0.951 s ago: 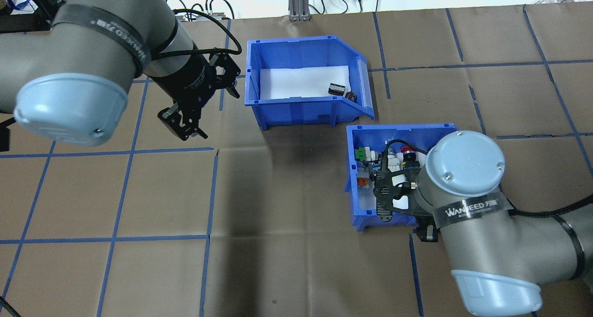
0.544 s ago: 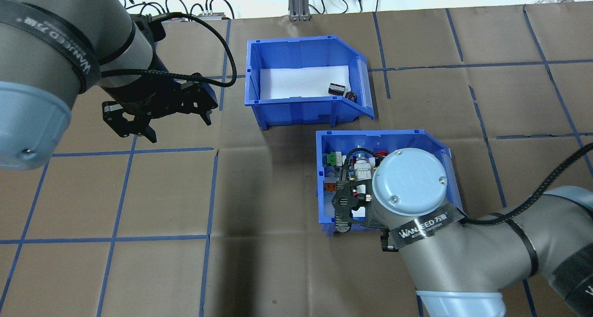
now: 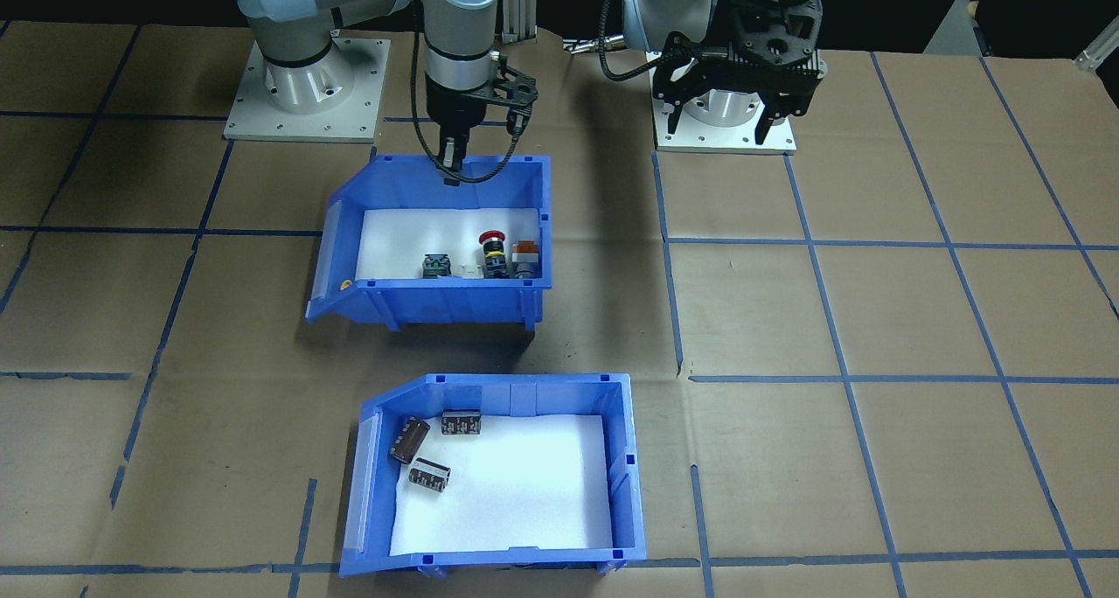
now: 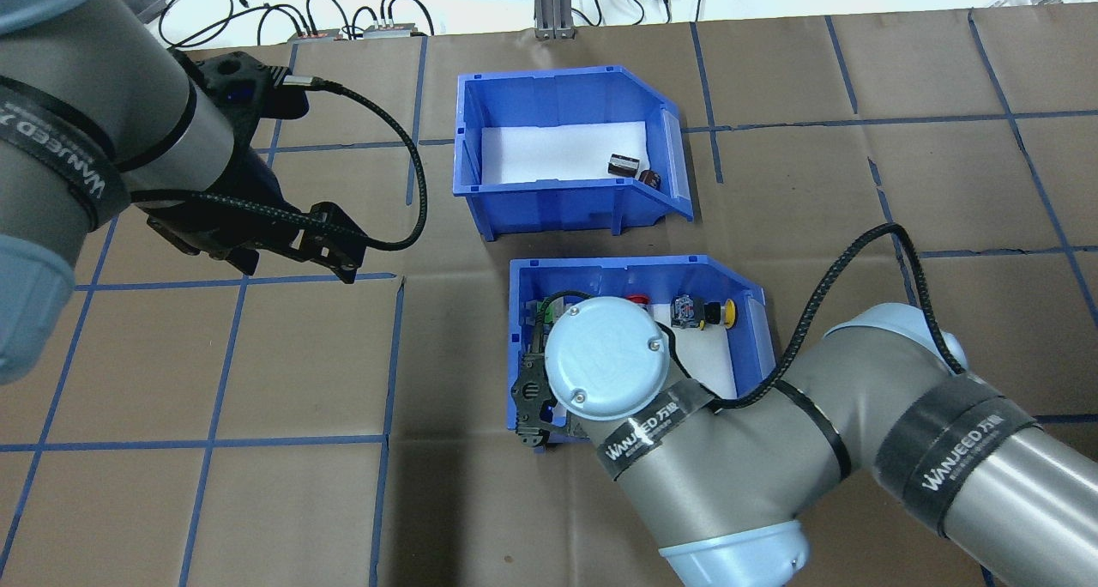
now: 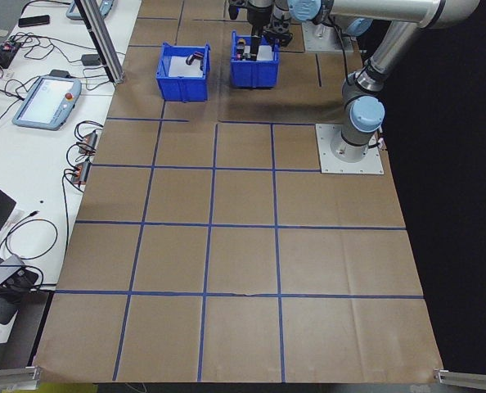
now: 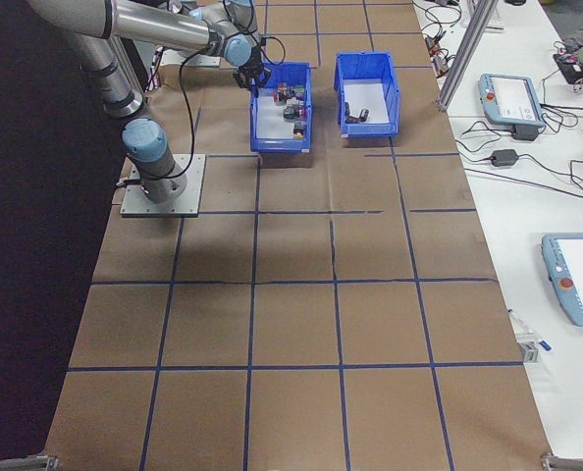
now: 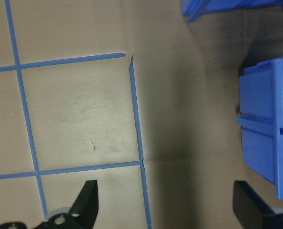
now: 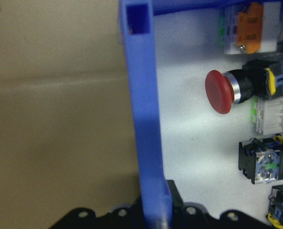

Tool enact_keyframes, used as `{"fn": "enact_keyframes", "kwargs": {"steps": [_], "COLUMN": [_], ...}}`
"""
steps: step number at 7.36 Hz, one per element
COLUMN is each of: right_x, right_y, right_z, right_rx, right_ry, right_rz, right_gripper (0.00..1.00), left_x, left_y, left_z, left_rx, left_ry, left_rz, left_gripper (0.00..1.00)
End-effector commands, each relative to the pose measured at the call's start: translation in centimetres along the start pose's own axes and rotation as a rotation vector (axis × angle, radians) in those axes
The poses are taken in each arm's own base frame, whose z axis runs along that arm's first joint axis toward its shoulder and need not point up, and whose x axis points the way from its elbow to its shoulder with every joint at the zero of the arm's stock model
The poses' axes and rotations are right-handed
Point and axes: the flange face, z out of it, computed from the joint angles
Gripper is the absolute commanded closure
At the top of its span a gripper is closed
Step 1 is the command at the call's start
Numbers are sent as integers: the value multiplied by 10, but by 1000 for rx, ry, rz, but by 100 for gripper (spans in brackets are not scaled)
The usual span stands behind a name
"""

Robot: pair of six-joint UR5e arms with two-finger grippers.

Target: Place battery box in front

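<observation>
Two blue bins stand on my desk (image 3: 874,318), one behind the other and slightly apart. The battery box (image 3: 498,545) is the far one from me, with a white foam liner and three dark cylindrical cells (image 3: 428,475) gathered at its sloped, cut-away end. The button bin (image 3: 437,305) sits nearer me; I count one red mushroom button (image 8: 222,91), an orange-topped switch (image 8: 248,26) and a few black-bodied ones beside them.

My right claw (image 3: 449,163) is clamped on the button bin's near wall, one finger inside and one outside; my wrist view shows that blue wall running straight into the grip.

My left claw (image 3: 719,121) hangs over bare desk, well to the left of both bins, its fingers (image 7: 86,202) spread wide with nothing between them.
</observation>
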Motion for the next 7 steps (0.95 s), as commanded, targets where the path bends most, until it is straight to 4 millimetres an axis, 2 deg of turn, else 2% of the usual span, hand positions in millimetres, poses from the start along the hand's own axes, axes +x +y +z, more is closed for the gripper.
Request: {"fn": "enact_keyframes", "kwargs": {"steps": [1,2,3,4,5,6,7], "right_x": [-9,-9,-11,-10,-8,-4,0], "right_y": [-12,-13,-13,-14,-12,-11,-12], "right_z": [10,9,10,11,5,-4,-23], "right_rx": [-21,-20,-16,-14,-14,-4,17], "right_ry": [-19,-17,-22,-28,-8,4,28], "right_rz": [-7,2,22,37,40,47,51], "right_gripper": [92,91,79,1,0,0,0], "left_x": [-14,-15,-15,-16,-16,-17,-17], "left_y": [14,14,14,6,8,2,2], "left_z": [-1,-3,-2,0,6,11,9], "left_rx": [9,13,11,4,-7,1,13], "left_ry": [-11,-15,-16,-15,-12,-12,-13], "left_rz": [-15,-14,-12,-14,-12,-15,-12], "left_gripper": [1,1,1,1,1,1,1]}}
